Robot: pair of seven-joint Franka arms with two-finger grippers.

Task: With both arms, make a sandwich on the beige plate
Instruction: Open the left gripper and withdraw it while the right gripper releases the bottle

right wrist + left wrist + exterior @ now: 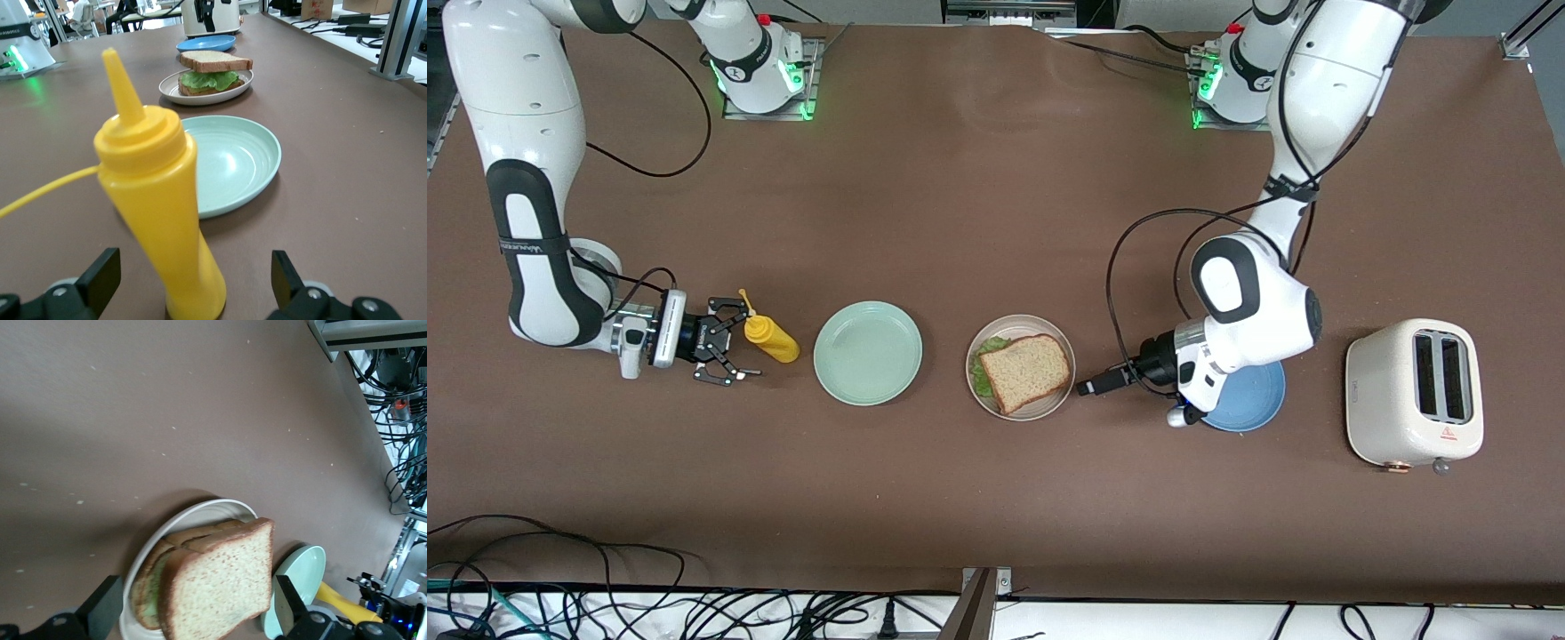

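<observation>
The beige plate (1021, 366) sits near the middle of the table and holds the sandwich (1024, 372): two slices of brown bread with green lettuce (210, 81) between them, the leaf peeking out at the sandwich's nine o'clock edge in the front view. Beside it, toward the right arm's end of the table, a mint-green plate (868, 353) has nothing on it. A blue plate (1249, 398) lies at the beige plate's three o'clock, toward the left arm's end, largely covered by the left arm's wrist, so what it carries cannot be made out. A cream toaster (1415, 394) stands at that end, its two slots facing up. The left gripper (1096, 384) hangs low just beside the beige plate at its three o'clock, fingers (103, 612) spread apart on either side of the sandwich in the left wrist view and gripping nothing. The right gripper (734, 342) is low at the table at the mint-green plate's nine o'clock, its fingers (101, 273) wide apart around a yellow squeeze bottle (769, 336); the bottle stands upright between them and neither finger touches it in the right wrist view. The bottle's base is cut off at that view's edge.
</observation>
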